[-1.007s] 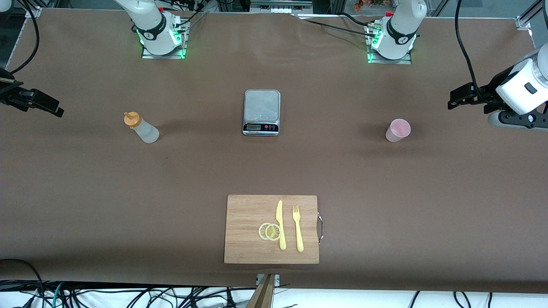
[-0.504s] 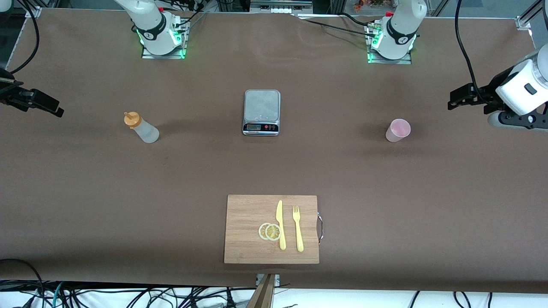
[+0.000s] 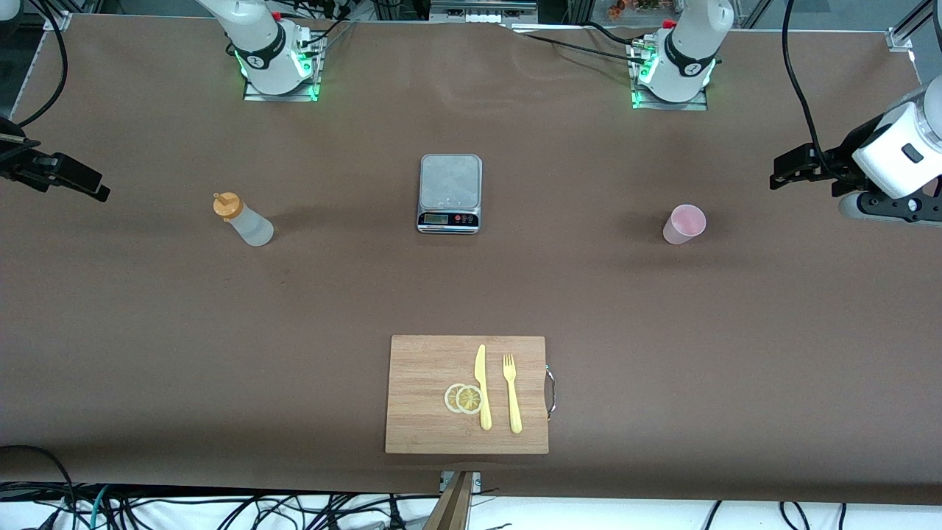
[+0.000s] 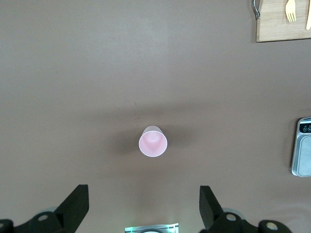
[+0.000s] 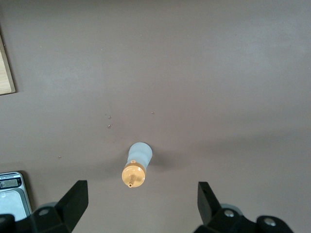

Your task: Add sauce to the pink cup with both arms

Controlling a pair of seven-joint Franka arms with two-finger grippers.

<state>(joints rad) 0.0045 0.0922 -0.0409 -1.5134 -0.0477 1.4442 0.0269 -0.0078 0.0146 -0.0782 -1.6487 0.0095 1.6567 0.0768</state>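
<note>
Brown worktop: sauce bottle (image 3: pixel 244 219) stands upright toward the right arm's end, below the right gripper (image 5: pixel 138 201); pink cup (image 3: pixel 684 224) stands below the left gripper (image 4: pixel 143 204). Both grippers' fingers are spread wide, empty.

You are looking at a robotics lab set up as a mock kitchen bench. Two arm bases (image 3: pixel 278 62) with green lights are bolted along the top of the frame on a brown-covered table (image 3: pixel 147 331). Loose black cables (image 3: pixel 221 508) tangle along the bottom edge. Aluminium framing (image 3: pixel 471 11) runs across the top. A kitchen scale (image 3: pixel 450 193) sits at centre and a cutting board (image 3: pixel 427 390) below it.
</note>
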